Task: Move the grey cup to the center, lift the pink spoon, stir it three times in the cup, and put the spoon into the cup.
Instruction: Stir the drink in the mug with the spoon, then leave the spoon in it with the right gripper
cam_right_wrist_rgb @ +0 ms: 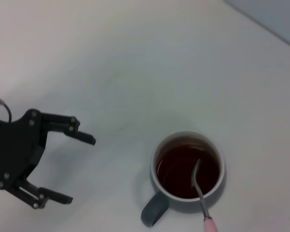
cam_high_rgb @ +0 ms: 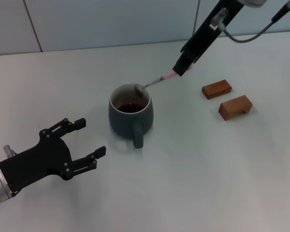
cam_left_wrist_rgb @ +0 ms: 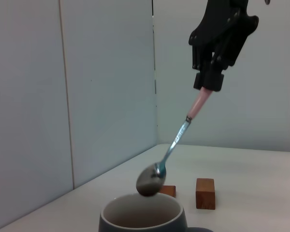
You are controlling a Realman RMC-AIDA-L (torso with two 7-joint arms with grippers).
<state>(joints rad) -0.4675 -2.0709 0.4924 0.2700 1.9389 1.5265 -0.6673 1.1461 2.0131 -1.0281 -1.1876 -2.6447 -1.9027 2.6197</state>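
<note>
Pink spoon is clamped by its handle in the right gripper, its bowl poised just above the grey cup at mid-table. It should be lowered straight, clear of the rim. The left gripper is parked open nearby.

The grey cup stands mid-table, handle toward the robot. The pink spoon hangs just above its far rim, seemingly clear of it. Two wooden blocks lie right; the left gripper rests near-left.
</note>
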